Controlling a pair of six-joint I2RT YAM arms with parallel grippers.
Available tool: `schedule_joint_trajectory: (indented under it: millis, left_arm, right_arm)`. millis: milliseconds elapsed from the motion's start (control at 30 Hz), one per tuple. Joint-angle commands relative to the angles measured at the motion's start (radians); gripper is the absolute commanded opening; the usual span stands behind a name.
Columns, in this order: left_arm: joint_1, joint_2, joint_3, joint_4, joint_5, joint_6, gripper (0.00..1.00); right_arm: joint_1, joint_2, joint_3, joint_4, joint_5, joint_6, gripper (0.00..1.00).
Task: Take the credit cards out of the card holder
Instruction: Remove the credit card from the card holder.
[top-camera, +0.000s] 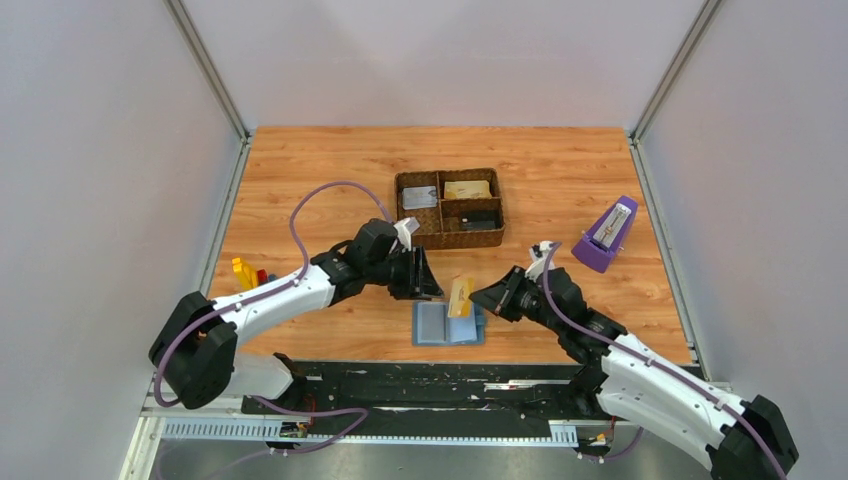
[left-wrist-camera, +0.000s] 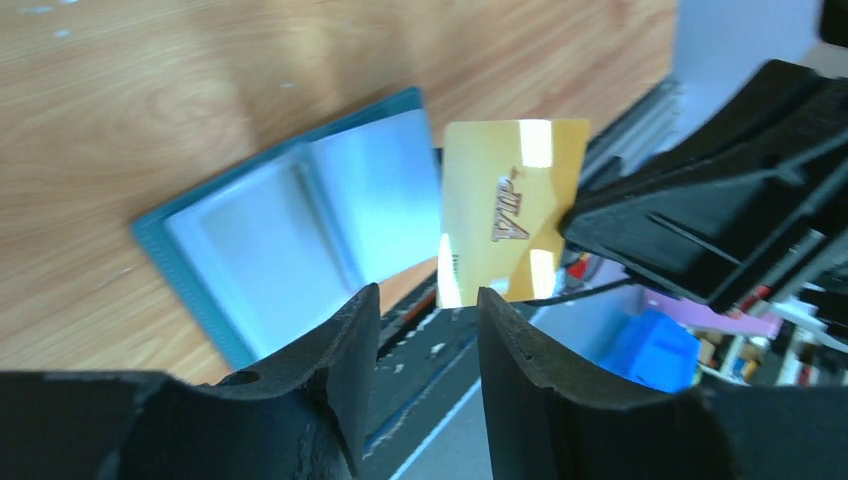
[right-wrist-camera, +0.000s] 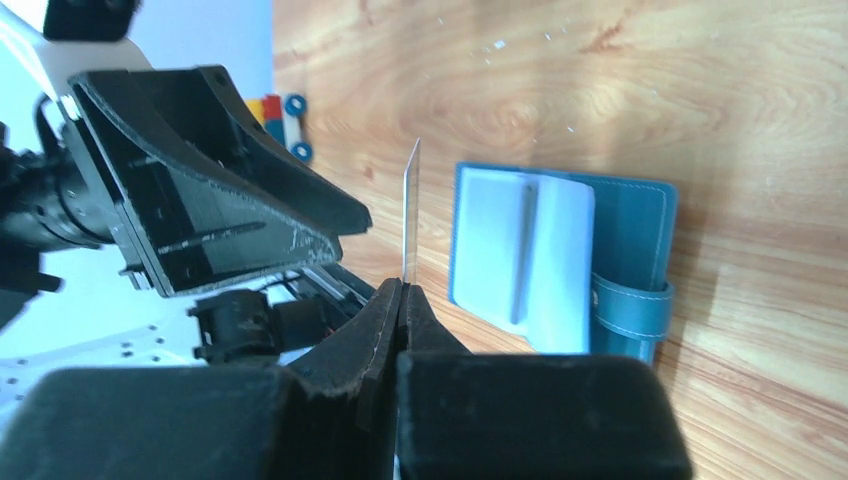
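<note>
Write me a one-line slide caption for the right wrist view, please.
Right gripper pinches a card upright, edge-on, beside the open blue card holder on the table.

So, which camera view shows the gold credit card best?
The left wrist view: the gold credit card faces the camera, its printed lettering visible. The right wrist view shows only its thin edge; the top external view shows it small, without detail.

The left arm (top-camera: 270, 300) and the right arm (top-camera: 650, 375) have glossy white shells between chunky black joints. A thin lavender cable (top-camera: 340, 183) loops along each one. The fingers (left-wrist-camera: 340, 360) are matte black wedges, scuffed at the edges.
</note>
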Motion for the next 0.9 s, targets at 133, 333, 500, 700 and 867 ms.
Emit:
schedule_joint_trajectory:
  millis: [133,333,500,700,867]
  left_arm:
    - [-0.003,-0.057,-0.053,0.307,0.17,-0.147,0.55]
    - [-0.003,-0.036,-0.076,0.396,0.205,-0.199,0.57]
    - [-0.003,-0.028,-0.121,0.534,0.237,-0.282,0.51]
    - [-0.002,-0.073,-0.129,0.53,0.216,-0.28,0.05]
    - [0.015,-0.124,-0.105,0.42,0.226,-0.177,0.0]
  right_arm:
    - [-0.004,-0.105,0.038,0.086,0.097,0.137,0.0]
    - [-0.004,-0.12,0.015,0.164,0.076,0.177,0.0]
    - [-0.004,-0.117,-0.002,0.181,0.055,0.191,0.0]
    - [-0.004,-0.13,-0.009,0.17,0.047,0.067,0.05]
    - [-0.031,-0.176,0.069,0.027,0.017,-0.177,0.25]
